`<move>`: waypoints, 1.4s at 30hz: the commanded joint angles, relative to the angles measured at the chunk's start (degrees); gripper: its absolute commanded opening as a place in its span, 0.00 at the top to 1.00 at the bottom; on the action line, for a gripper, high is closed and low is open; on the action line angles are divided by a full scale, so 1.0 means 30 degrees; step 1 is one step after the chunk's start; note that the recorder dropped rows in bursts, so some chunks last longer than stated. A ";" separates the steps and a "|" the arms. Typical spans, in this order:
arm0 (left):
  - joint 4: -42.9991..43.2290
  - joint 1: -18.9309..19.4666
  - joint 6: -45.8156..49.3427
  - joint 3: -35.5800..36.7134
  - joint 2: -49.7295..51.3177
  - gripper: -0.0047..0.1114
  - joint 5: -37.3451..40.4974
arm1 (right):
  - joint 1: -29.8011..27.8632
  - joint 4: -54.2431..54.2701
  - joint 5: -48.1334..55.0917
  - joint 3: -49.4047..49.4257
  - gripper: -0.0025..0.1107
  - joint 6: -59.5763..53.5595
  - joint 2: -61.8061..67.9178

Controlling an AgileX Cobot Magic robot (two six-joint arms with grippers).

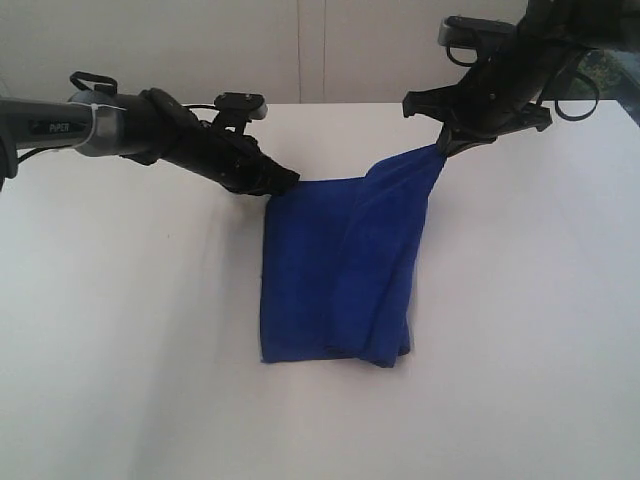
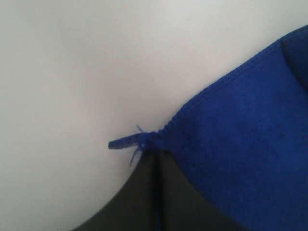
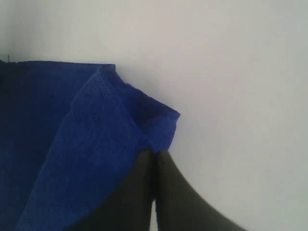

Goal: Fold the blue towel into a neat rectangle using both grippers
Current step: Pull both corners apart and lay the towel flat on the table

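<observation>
Left gripper [image 1: 285,182] clenched, low at the table [image 1: 520,300], its two dark fingers [image 2: 139,192] pressed together on the corner of the blue towel [image 1: 335,270]. The loose thread [image 2: 124,143] pokes out right at the fingertips on the side away from the cloth. Right gripper [image 1: 445,148] also clenched, pinching the towel's other far corner. That corner is raised off the table, and the cloth hangs from the tips in a taut gathered fold. In the right wrist view the hem bunches just ahead of the closed tips, with the rest of the cloth spreading off to one side of them. The towel spans between the two grippers and runs away from both toward the near side of the table, where its lower edge lies flat. The side under the left gripper is flat, the side under the right gripper is pulled up and creased. The grippers are well apart, each at its own corner.
</observation>
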 commanded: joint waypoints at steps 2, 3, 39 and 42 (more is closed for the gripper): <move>0.0051 0.0152 0.0070 -0.0060 -0.0742 0.96 0.1349 | -0.0075 -0.0034 -0.0298 -0.0067 0.98 -0.0322 -0.0060; 0.0284 0.0328 0.0070 -0.0060 -0.1196 0.96 0.2011 | -0.0075 -0.0034 -0.0339 -0.0067 0.98 -0.0629 -0.0060; 1.2313 0.2415 -0.9451 1.2091 -2.7547 0.96 1.4812 | -0.0075 -0.2380 0.3798 1.1803 0.98 -0.5333 -2.1048; 1.2595 0.2415 -1.0918 1.2071 -3.0256 0.96 1.7345 | -0.0075 -0.3227 0.5437 1.1768 0.98 -0.5501 -2.4530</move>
